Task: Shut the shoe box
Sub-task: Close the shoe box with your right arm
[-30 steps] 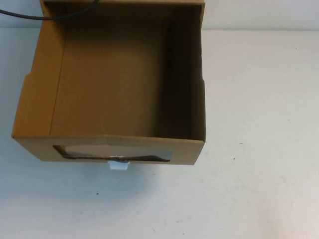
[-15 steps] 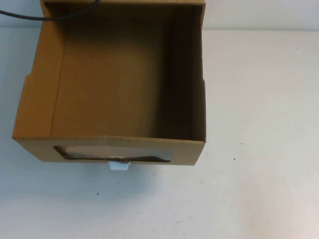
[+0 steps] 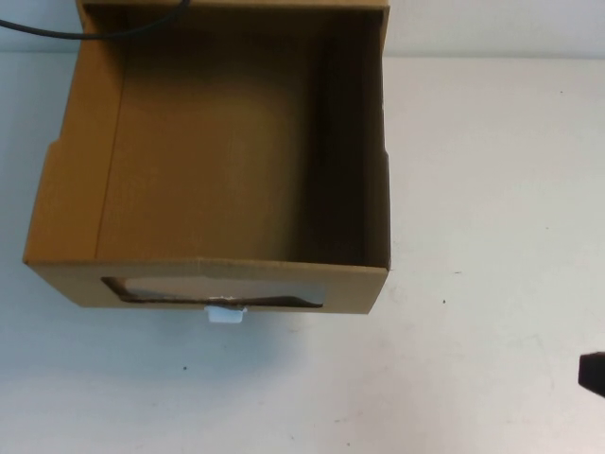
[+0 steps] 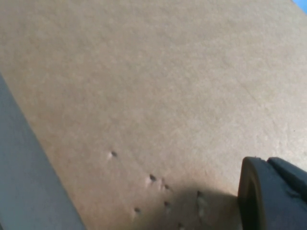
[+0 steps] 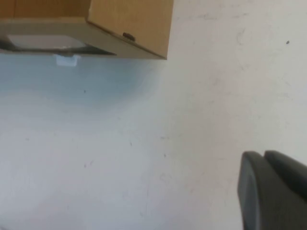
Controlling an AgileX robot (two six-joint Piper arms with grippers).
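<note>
The shoe box (image 3: 352,284) is a brown cardboard box open at the top, its inside bare. Its front has a dark window (image 3: 217,290) with a small white pull tab (image 3: 226,315) below it. A dark part of my right gripper (image 3: 594,374) shows at the right edge of the high view, well to the right of the box front and nearer to me. In the right wrist view the gripper (image 5: 276,191) hovers over the bare table, with the box corner (image 5: 134,24) and tab (image 5: 66,59) far off. My left gripper (image 4: 276,191) sits close against a brown cardboard face (image 4: 168,86).
The white table (image 3: 492,189) spreads to the right of the box and in front of it. A black cable (image 3: 95,33) crosses the box's far left corner. Small dents mark the cardboard (image 4: 153,179) near the left gripper.
A dark part of my right gripper has come into the high view at the lower right edge. The box has not moved.
</note>
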